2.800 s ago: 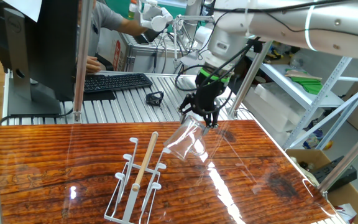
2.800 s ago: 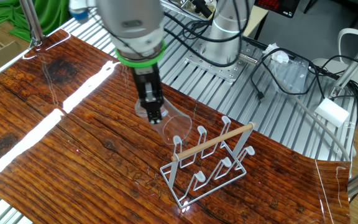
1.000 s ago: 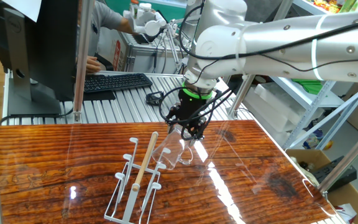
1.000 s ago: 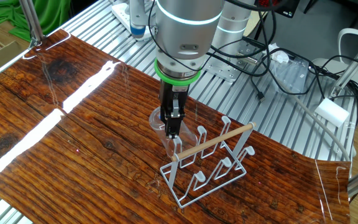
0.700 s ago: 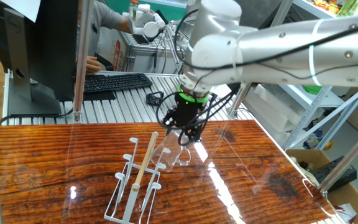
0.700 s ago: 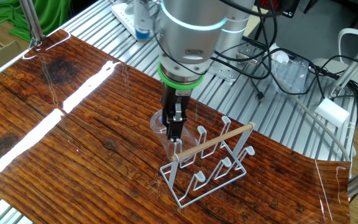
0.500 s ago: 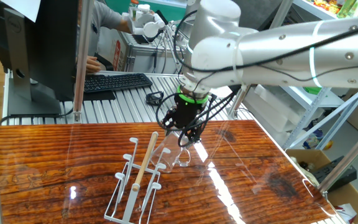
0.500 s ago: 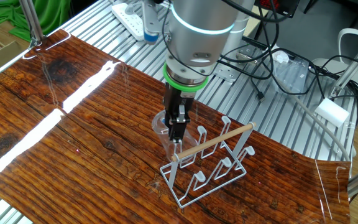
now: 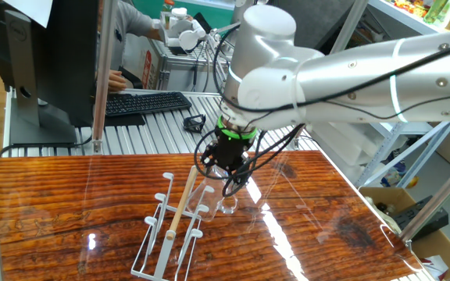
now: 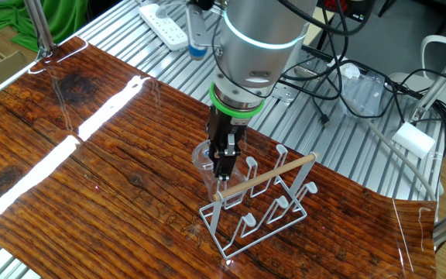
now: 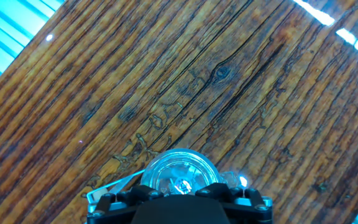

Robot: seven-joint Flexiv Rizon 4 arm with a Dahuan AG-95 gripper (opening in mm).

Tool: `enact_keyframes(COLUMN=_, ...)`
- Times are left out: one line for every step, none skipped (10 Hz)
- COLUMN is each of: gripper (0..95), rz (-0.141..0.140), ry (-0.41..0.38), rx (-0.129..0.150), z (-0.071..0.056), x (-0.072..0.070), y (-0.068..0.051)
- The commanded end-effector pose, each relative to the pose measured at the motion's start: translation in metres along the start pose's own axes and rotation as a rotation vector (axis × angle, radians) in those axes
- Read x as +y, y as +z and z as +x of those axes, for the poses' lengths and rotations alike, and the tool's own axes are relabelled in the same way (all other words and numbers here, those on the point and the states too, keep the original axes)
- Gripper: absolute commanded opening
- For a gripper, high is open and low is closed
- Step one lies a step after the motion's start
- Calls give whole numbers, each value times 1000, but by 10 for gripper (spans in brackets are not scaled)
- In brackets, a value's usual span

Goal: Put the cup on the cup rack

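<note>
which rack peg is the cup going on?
The end peg of the row on the arm's side, by the handle bar's lower end. The cup, held by the gripper, covers it; the cup rack's other pegs are bare.

One fixed view: high, near table (image 9: 53,203), facing keyboard (image 9: 143,102) side. Other fixed view: high, opposite side. Both share rack (image 9: 170,226) and arm. Hand view: close, straight down onto tabletop.

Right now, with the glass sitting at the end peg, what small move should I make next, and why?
Probably ease the cup a little further down the end peg of the cup rack before opening the jaws. The gripper holds it at the rack's near end, and the glass is too clear to confirm it is seated.
</note>
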State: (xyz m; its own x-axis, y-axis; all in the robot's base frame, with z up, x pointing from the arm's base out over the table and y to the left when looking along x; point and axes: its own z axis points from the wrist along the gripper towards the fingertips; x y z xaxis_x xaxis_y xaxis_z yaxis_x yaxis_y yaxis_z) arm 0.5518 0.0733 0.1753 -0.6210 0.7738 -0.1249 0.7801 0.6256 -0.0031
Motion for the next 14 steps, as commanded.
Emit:
enact_keyframes(gripper=0, rz=-1, ry=2, rx=-3, z=1, x=0, y=2)
enact_keyframes(gripper=0, rz=-2, ry=3, rx=-2, z=1, x=1, y=3)
enact_keyframes(gripper=0, rz=-3, ry=5, rx=-3, z=2, x=2, y=5)
enact_keyframes(gripper=0, rz=-7, ry=12, rx=-6, z=2, x=3, y=7)
enact_keyframes(gripper=0, rz=-10, ry=15, rx=-12, z=3, x=4, y=10)
enact_keyframes(gripper=0, rz=-10, ry=18, rx=-16, z=4, x=6, y=12)
enact_keyframes(gripper=0, rz=-12, ry=19, rx=-17, z=4, x=6, y=13)
enact_keyframes(gripper=0, rz=-11, ry=18, rx=-18, z=5, x=7, y=14)
enact_keyframes(gripper=0, rz=-11, ry=17, rx=-18, z=5, x=7, y=14)
enact_keyframes(gripper=0, rz=-12, ry=17, rx=-20, z=5, x=7, y=16)
enact_keyframes(gripper=0, rz=-13, ry=19, rx=-22, z=7, x=8, y=19)
enact_keyframes(gripper=0, rz=-15, ry=20, rx=-24, z=7, x=8, y=21)
enact_keyframes(gripper=0, rz=-15, ry=19, rx=-27, z=8, x=8, y=23)
enact_keyframes(gripper=0, rz=-16, ry=19, rx=-27, z=9, x=7, y=24)
